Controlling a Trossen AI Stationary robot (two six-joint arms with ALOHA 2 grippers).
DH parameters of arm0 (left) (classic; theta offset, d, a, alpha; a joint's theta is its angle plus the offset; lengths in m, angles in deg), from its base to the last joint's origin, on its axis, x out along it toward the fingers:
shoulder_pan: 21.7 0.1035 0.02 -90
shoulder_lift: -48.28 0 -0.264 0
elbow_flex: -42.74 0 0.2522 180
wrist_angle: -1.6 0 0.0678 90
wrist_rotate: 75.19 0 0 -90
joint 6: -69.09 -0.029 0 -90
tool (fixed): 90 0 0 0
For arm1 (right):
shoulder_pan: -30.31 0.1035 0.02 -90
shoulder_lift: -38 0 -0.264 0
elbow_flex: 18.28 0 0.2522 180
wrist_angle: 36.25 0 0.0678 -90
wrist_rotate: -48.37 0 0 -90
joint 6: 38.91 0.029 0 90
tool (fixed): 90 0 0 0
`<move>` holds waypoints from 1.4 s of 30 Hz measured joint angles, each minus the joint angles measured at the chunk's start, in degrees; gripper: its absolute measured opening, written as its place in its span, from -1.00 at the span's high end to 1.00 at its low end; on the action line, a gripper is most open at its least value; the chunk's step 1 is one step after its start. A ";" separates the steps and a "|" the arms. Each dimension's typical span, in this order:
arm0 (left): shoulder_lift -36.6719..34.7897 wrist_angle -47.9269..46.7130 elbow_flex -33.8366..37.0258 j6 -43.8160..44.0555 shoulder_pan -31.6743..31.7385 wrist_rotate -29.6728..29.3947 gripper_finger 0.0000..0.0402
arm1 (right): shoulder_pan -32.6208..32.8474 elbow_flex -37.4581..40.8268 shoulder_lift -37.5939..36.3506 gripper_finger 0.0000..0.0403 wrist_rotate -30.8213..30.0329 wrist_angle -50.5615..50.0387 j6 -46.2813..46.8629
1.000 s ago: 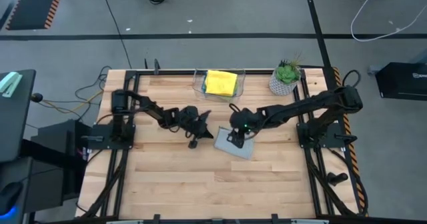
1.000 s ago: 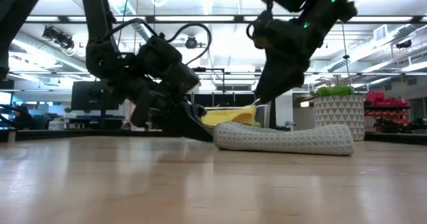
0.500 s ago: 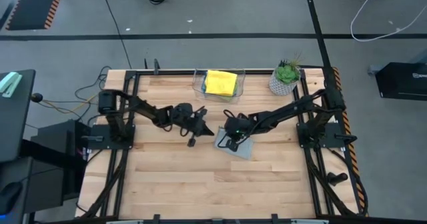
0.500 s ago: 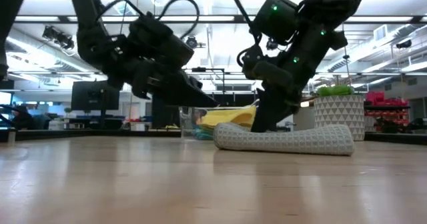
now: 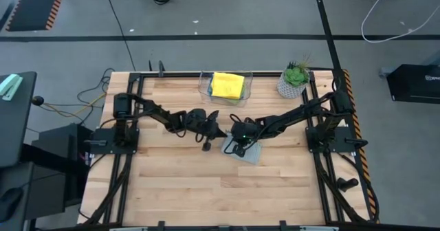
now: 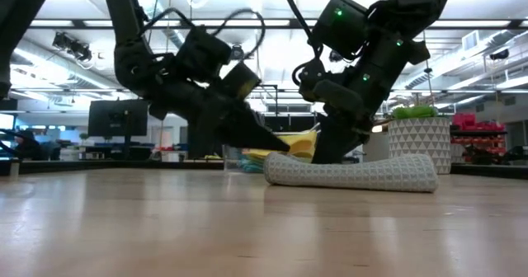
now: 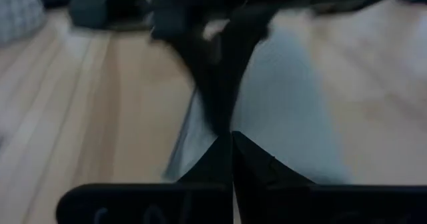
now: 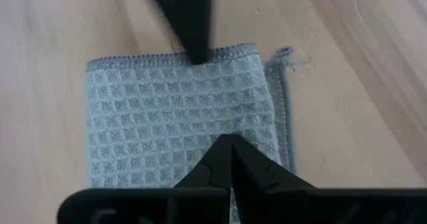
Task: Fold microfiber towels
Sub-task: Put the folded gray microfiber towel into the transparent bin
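So the grey towel (image 5: 242, 150) lies folded to a small rectangle mid-table, and I judge this one nearly done. My right gripper (image 5: 236, 147) presses down on it with fingers closed together, holding nothing. My left gripper (image 5: 217, 133), also closed and empty, points its tip at the towel's near edge. The yellow towel (image 5: 227, 85) already sits folded in the clear bin (image 5: 204, 88) at the table's back. Blue and green towels show beneath the yellow one.
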 joint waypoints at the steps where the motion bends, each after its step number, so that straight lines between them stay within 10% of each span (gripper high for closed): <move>1: 0.00 -1.69 -0.20 -0.05 0.36 -0.14 0.97 | 0.00 0.00 0.00 0.95 0.00 -0.08 -0.02; 23: -4.36 -9.13 0.15 -5.09 3.57 -1.78 0.94 | 0.00 0.00 -0.26 0.93 0.23 -1.36 -0.80; 33: -15.41 -28.27 0.92 -11.83 -5.28 1.35 0.40 | 0.28 0.00 -0.28 0.93 0.67 -1.89 -1.72; 42: -9.08 -19.85 0.83 -19.22 -13.20 -13.75 -0.16 | 0.31 0.00 -0.28 0.93 0.67 -1.98 -2.56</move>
